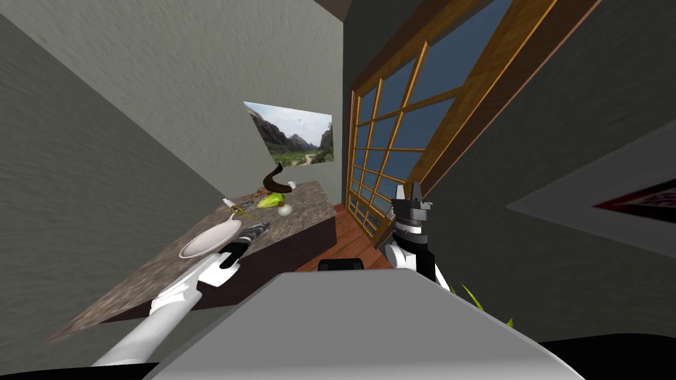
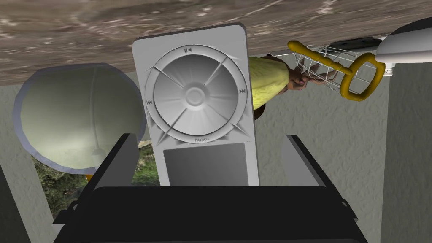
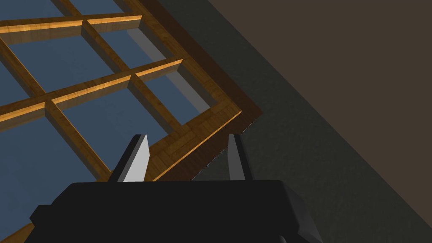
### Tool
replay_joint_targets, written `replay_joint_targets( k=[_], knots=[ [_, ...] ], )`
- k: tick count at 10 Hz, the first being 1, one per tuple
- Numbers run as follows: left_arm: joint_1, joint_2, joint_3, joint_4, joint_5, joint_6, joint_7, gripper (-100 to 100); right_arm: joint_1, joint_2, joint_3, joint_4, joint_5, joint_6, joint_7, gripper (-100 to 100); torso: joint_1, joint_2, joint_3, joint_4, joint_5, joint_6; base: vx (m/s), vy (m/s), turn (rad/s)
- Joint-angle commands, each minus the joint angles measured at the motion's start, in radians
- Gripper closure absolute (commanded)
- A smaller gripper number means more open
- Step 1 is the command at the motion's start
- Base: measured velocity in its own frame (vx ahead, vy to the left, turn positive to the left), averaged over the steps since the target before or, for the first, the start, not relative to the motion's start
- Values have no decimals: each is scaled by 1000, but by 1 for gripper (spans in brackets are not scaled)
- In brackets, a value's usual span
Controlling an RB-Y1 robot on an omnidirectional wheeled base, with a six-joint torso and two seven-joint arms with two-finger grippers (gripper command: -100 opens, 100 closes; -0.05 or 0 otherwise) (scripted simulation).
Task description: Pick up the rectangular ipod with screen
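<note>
Ipod [image 2: 194, 97], front face: the word "menu" stands on the click wheel [image 2: 168, 105], at the rim nearest the screen [image 2: 204, 164], seen inverted. Three further rim marks are symbols: play/pause opposite "menu", skip-back and skip-forward at the two sides. Red-bordered panel [image 1: 643, 201], head view: pattern too blurred to make out.

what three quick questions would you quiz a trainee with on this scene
1. Short answer: which arm's gripper has the ipod between its fingers?
2. True or false: those fingers press the ipod's sides.
3. Multiple choice: the handle of the wire cage is A) yellow B) red C) blue.
Key: 1. left; 2. false, there is a gap on each side; 3. A.
</note>
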Motion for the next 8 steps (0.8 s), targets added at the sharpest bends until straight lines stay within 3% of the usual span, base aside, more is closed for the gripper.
replay_joint_targets(
  k=[1, 2, 3, 5, 6, 7, 8],
  knots=[
    [-50, -5, -3, 50, -17, -19, 3, -100, 0, 0, 0, 0, 0, 0, 0, 0, 0, 0, 0, 0, 0, 0, -48, -20, -13],
    [-50, -5, -3, 79, -17, -19, 3, -100, 0, 0, 0, 0, 0, 0, 0, 0, 0, 1, 0, 0, 0, 0, -23, -10, -3],
    [-95, 0, -11, 112, -44, -51, 17, -100, 0, 0, 0, 0, 0, 0, 0, 0, 0, 0, 0, 0, 0, -1, -47, -24, -15],
    [-122, 0, -11, 165, -44, -51, 17, -100, 0, 0, 0, 0, 0, 0, 0, 0, -1, 1, 1, 0, 0, 0, -38, -21, -8],
    [-169, 5, -19, 204, -71, -82, 30, -100, 0, 0, 0, 0, 0, 0, 0, 0, 0, 0, 0, 0, 0, 0, -42, -12, -17],
    [-194, 5, -19, 241, -71, -82, 30, -100, 0, 0, 0, 0, 0, 0, 0, 0, 0, 0, 0, 0, 0, 0, -47, -18, -18],
    [-194, 5, -19, 267, -71, -82, 30, -100, 0, 0, 0, 0, 0, 0, 0, 0, 0, 1, 1, 0, 0, 0, -24, -17, 1]
  ],
)
